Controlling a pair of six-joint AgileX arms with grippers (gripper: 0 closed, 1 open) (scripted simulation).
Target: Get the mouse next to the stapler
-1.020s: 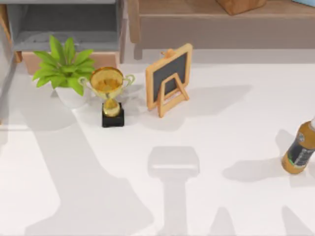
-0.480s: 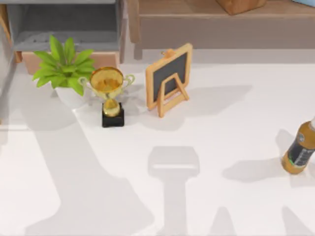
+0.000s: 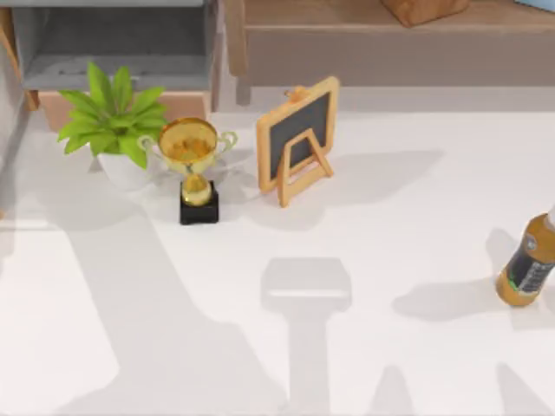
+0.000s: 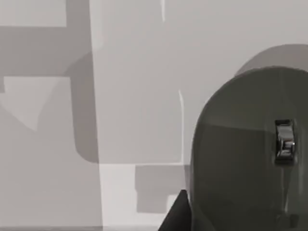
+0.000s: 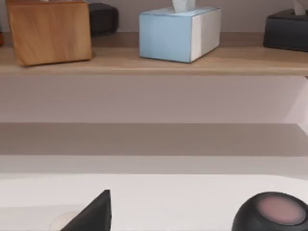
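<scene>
Top view: looking down from above onto the white table (image 3: 390, 217), with plant (image 3: 111, 117), trophy (image 3: 192, 160) and chalkboard (image 3: 297, 134) toward the far edge, bottle (image 3: 527, 264) at the right edge. Left wrist view: pointing down, very close over the table (image 4: 130, 96) and a grey mouse (image 4: 240, 159). Right wrist view: low, facing level across the table (image 5: 159, 192) toward a shelf (image 5: 144, 60) with wooden box (image 5: 48, 31) and tissue box (image 5: 179, 32). Shared across all three: the table.

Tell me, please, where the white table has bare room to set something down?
The broad middle and front of the white table lie bare, between the small wooden-framed chalkboard easel and the amber bottle with a dark label at the right edge. The back left is crowded: the green potted plant, the gold trophy on a black base and the easel stand close together.
</scene>
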